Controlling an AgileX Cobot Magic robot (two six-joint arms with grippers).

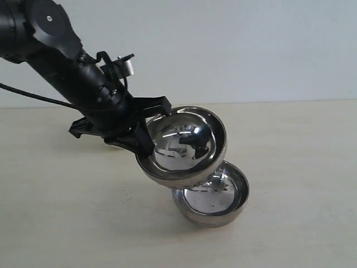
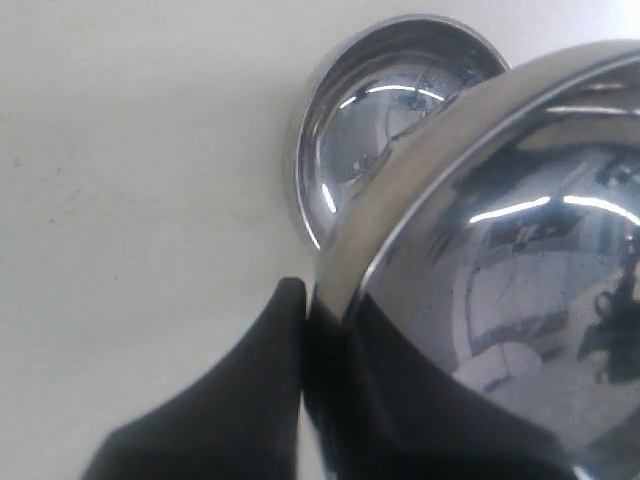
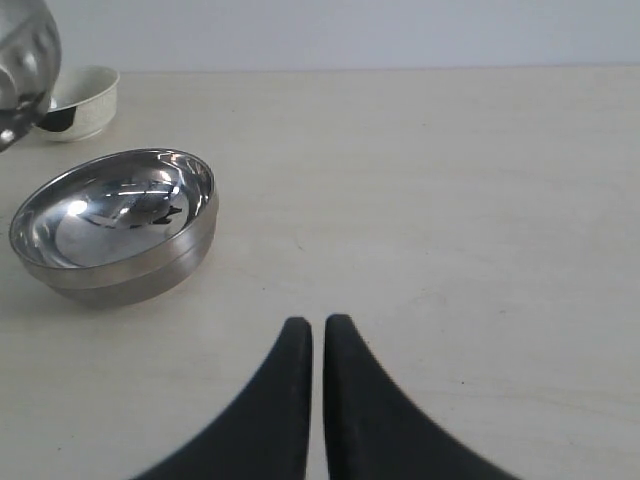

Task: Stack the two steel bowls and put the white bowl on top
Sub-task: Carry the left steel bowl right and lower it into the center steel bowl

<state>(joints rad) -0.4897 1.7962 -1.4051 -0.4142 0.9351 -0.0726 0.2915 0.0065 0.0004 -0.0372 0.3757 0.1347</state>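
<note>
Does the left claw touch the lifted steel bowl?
Touching. The left wrist view shows the left claw gripping the rim of the lifted steel bowl, one finger outside and one inside.

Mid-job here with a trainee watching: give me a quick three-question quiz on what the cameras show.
1. True or false: the left gripper holds the raised steel bowl by its rim.
2. The right gripper is: A open; B shut and empty; C shut on a bowl.
3. Fill in: the white bowl stands on the ____.
Key: 1 true; 2 B; 3 table.
</note>
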